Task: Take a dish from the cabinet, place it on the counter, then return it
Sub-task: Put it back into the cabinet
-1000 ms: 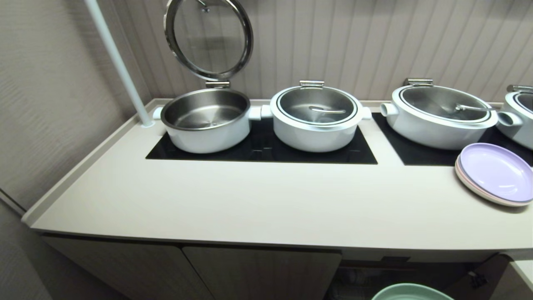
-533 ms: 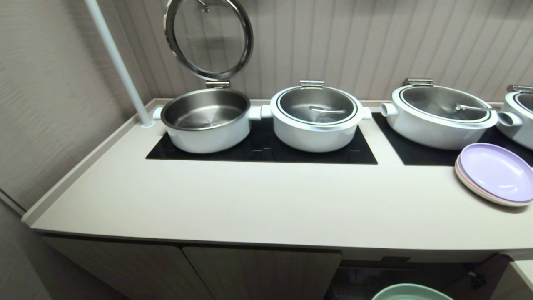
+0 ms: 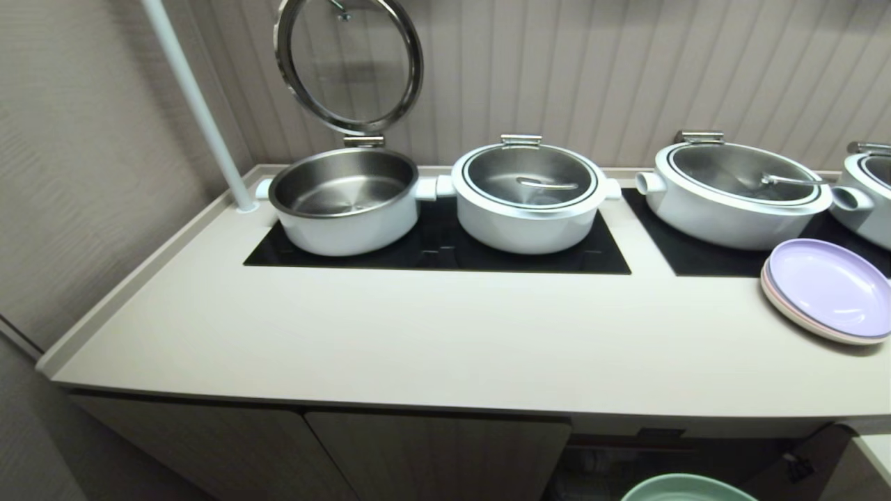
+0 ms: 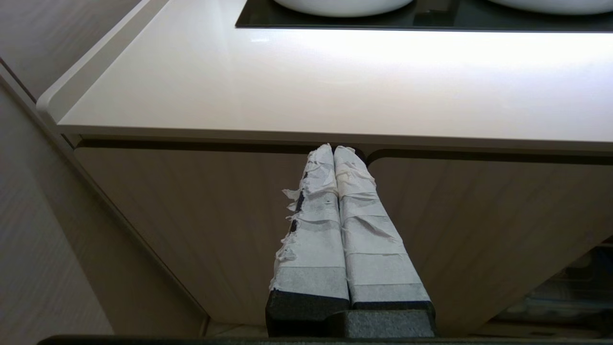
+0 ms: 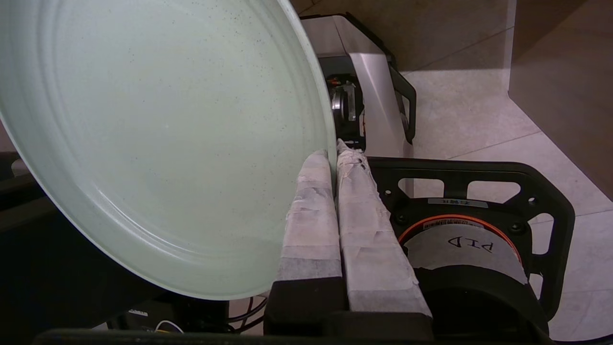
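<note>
The mint-green dish (image 5: 163, 139) fills the right wrist view, held on edge by my right gripper (image 5: 334, 155), whose taped fingers are shut on its rim. Only the dish's top edge (image 3: 686, 487) shows in the head view, low in front of the open cabinet bay (image 3: 668, 456). The beige cabinet doors (image 3: 431, 452) sit shut below the cream counter (image 3: 445, 341). My left gripper (image 4: 334, 149) is parked in front of the cabinet doors (image 4: 215, 215), just under the counter edge, fingers pressed together and holding nothing.
Several white pots stand on the black cooktop panels (image 3: 438, 254); the leftmost (image 3: 344, 198) has its glass lid (image 3: 348, 62) raised. A lilac plate (image 3: 828, 289) tops a stack at the counter's right. A white pole (image 3: 198, 111) rises at back left. My wheeled base (image 5: 459, 239) shows below the dish.
</note>
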